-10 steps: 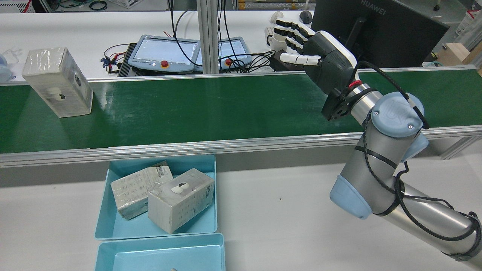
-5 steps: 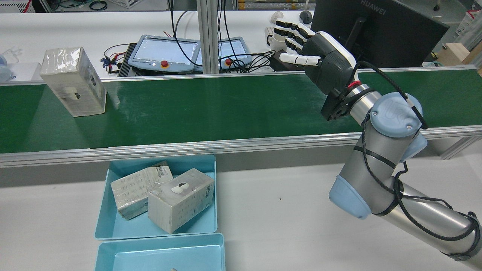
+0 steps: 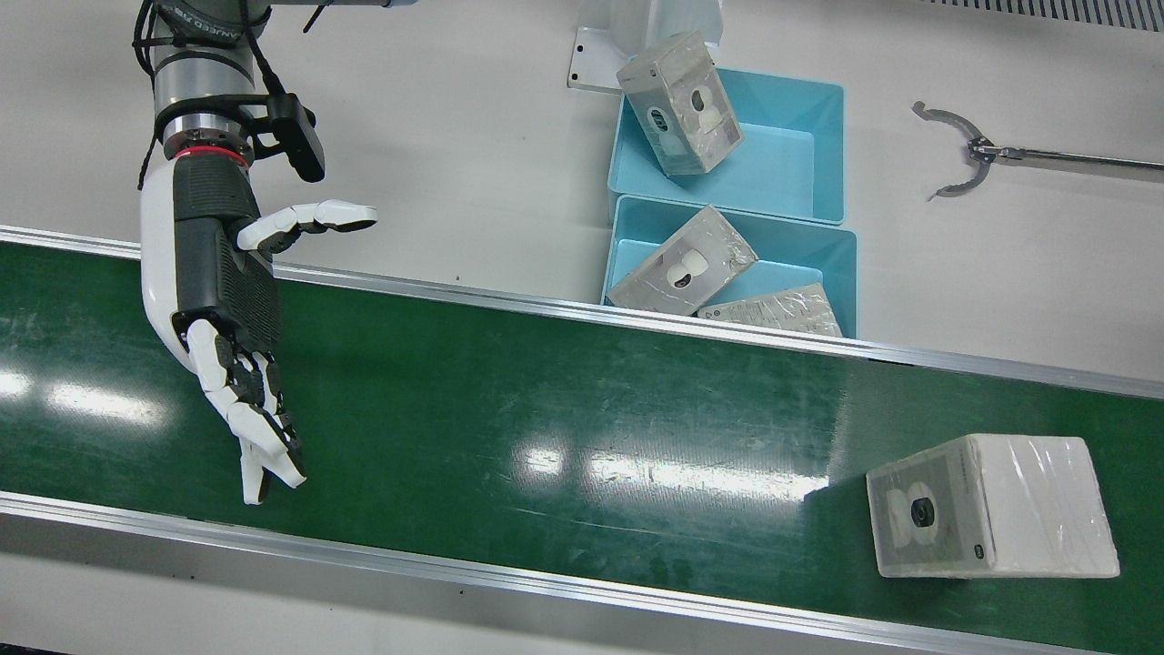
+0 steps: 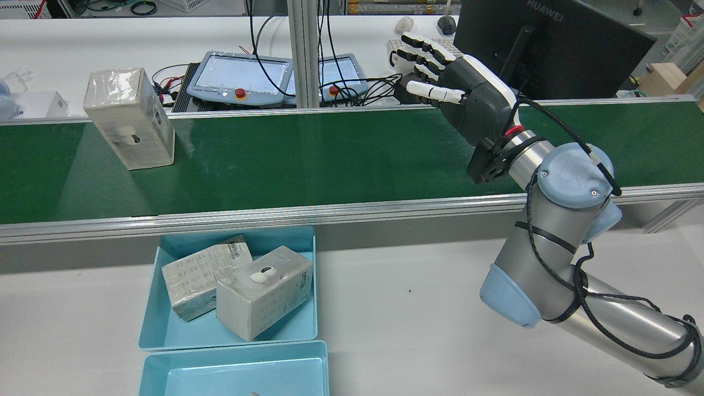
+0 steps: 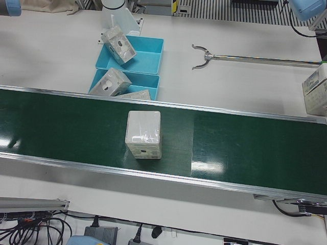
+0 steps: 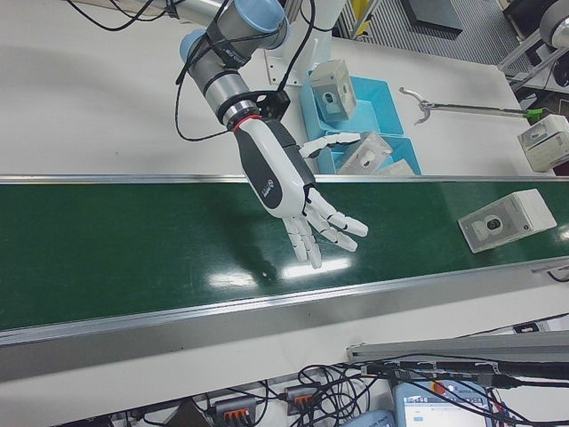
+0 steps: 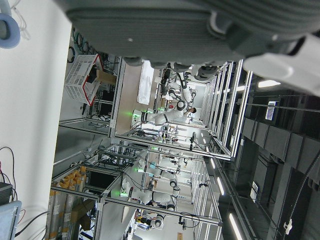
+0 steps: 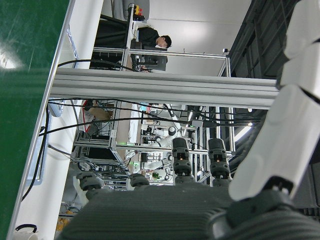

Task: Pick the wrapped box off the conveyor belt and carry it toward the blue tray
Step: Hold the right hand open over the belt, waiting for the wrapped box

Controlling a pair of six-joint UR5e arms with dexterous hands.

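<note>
The wrapped box stands upright on the green conveyor belt, far left in the rear view. It also shows in the front view, the left-front view and the right-front view. My right hand is open, fingers spread, palm toward the box, and hovers over the belt far from it; it also shows in the front view and the right-front view. The blue tray sits in front of the belt. My left hand shows only in its own view and holds nothing.
Two wrapped boxes lie in the blue tray. A second blue tray sits in front of it, holding another box. A grabber tool lies on the table. Teach pendants and a monitor stand beyond the belt.
The wrapped box has ridden the belt to the right in the rear view, toward my right hand. My right hand has barely moved, still open.
</note>
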